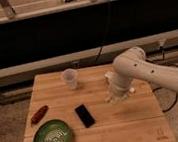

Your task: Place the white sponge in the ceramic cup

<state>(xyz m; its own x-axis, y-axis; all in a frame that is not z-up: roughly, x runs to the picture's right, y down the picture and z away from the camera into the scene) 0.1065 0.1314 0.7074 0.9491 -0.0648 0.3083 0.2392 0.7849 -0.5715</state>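
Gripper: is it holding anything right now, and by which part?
Cannot be told: the gripper is shut, well above the table, but any held thing is hidden.

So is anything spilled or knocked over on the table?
Nothing stands out. The ceramic cup stands upright, the green plate lies flat, and no spill shows. The gripper, shut, is well above the table, right of the black slab.

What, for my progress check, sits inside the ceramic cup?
Nothing shows above the rim of the ceramic cup; its lower inside is hidden by its own wall. The shut claw hangs well above the table, clear of the cup.
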